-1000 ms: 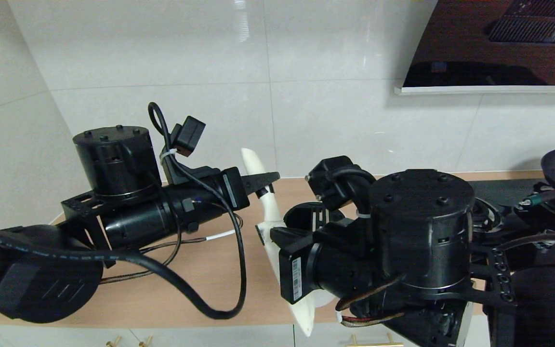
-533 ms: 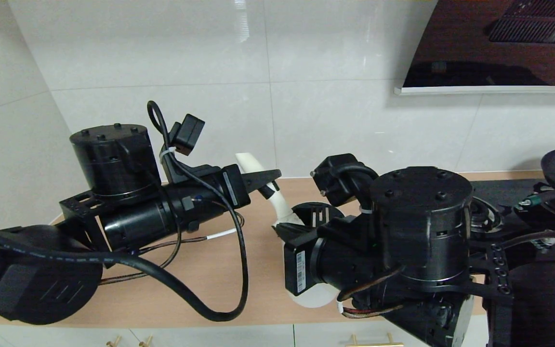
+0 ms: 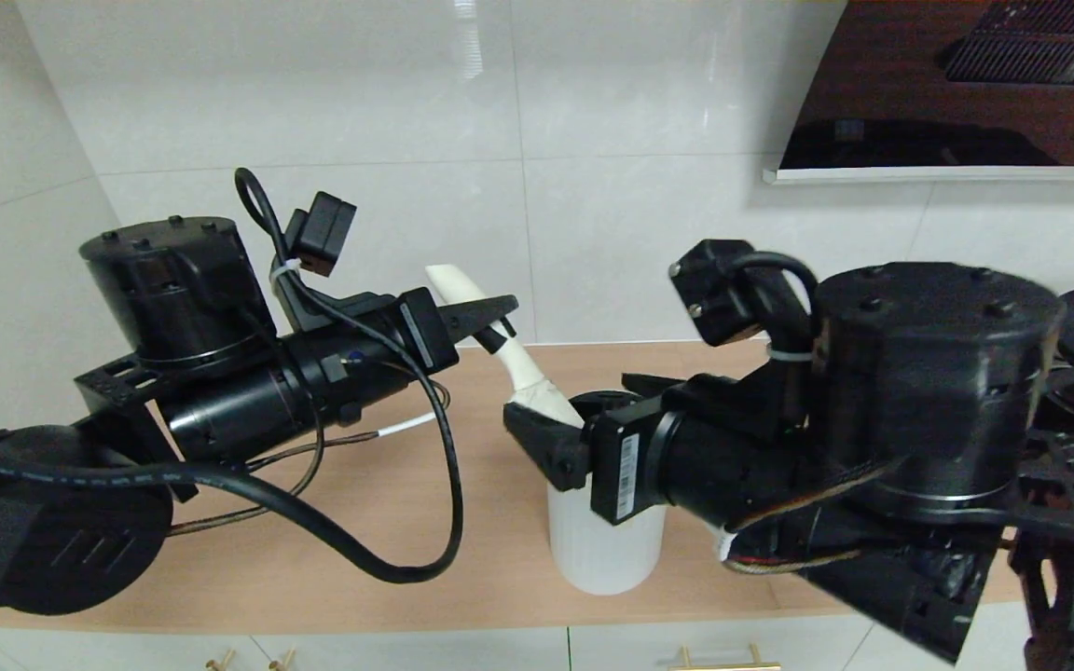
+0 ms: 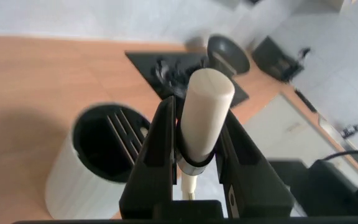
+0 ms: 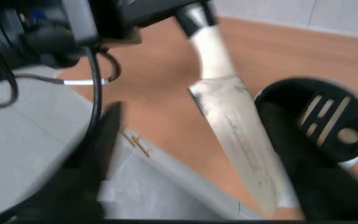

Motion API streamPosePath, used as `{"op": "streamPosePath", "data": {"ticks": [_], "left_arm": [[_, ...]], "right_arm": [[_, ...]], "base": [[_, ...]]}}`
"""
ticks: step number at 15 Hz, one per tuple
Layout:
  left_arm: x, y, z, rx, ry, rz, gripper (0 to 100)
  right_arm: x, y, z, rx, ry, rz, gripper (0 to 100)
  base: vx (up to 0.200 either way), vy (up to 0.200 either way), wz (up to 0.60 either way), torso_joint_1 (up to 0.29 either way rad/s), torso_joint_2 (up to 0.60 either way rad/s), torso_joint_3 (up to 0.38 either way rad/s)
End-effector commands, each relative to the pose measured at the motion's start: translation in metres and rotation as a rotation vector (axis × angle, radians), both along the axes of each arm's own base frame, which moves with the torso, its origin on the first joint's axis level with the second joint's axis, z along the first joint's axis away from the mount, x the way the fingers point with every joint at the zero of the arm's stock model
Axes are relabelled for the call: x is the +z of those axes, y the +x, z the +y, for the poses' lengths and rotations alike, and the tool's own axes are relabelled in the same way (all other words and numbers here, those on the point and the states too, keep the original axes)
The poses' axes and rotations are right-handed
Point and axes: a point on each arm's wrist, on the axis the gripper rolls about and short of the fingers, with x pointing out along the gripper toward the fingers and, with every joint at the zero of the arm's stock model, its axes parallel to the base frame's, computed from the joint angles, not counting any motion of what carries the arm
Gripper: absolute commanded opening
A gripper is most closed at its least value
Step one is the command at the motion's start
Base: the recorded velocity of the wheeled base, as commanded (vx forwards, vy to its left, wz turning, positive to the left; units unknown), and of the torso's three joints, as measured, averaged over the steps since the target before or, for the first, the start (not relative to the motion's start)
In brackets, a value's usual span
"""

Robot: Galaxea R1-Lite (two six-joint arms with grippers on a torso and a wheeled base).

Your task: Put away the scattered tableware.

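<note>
Knife [image 3: 526, 375], white from rounded handle to speckled blade, is hanging tilted over the wooden counter [image 3: 388, 522]. We are clamping its handle in our left gripper [image 3: 500, 324], and our right gripper [image 3: 584, 412] is standing spread around the blade, just beside the white slotted holder [image 3: 606, 545].

The head camera looks forward and down over both arms at the desk [image 3: 388, 522] and the tiled wall [image 3: 593, 233], with the arms crowding the lower frame. The left wrist camera sights close along its own fingers [image 4: 159, 143] at the knife [image 4: 205, 112] handle, the white holder [image 4: 67, 180] beyond. The right wrist camera faces the same knife, holder and desk at close range.
</note>
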Motion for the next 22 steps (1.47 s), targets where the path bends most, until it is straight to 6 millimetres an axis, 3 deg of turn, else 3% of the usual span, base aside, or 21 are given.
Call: {"op": "streamPosePath", "data": {"ticks": [1,2,5,8,11,14,18,22], "left_arm": [[0.017,-0.001,0.011,0.032,-0.024,-0.054,0],[0.031,0.005,0.02,0.07,-0.04,-0.107,0],[0.052,0.013,0.033,0.126,-0.013,-0.223,0],[0.058,0.017,0.032,0.142,0.07,-0.324,0],[0.061,0.015,0.016,0.1,0.126,-0.401,0],[0.048,0.017,-0.005,0.053,0.187,-0.437,0],[0.021,0.023,-0.018,0.028,0.295,-0.478,0],[0.01,0.028,-0.032,0.06,0.299,-0.502,0]], "right_arm": [[0.023,0.005,-0.032,-0.07,0.051,-0.043,100],[0.025,0.016,-0.055,-0.145,0.025,-0.061,100],[0.021,0.032,-0.082,-0.242,-0.051,-0.06,100],[0.021,0.039,-0.091,-0.284,-0.073,-0.072,100],[0.02,0.042,-0.094,-0.297,-0.077,-0.07,100],[0.014,0.046,-0.091,-0.296,-0.092,-0.057,100],[0.012,0.048,-0.091,-0.302,-0.098,-0.052,100],[0.009,0.05,-0.089,-0.301,-0.106,-0.044,100]], "base": [[0.0,0.0,0.0,0.0,0.0,0.0],[0.0,0.0,0.0,0.0,0.0,0.0],[0.0,0.0,0.0,0.0,0.0,0.0],[0.0,0.0,0.0,0.0,0.0,0.0],[0.0,0.0,0.0,0.0,0.0,0.0],[0.0,0.0,0.0,0.0,0.0,0.0],[0.0,0.0,0.0,0.0,0.0,0.0],[0.0,0.0,0.0,0.0,0.0,0.0]]}}
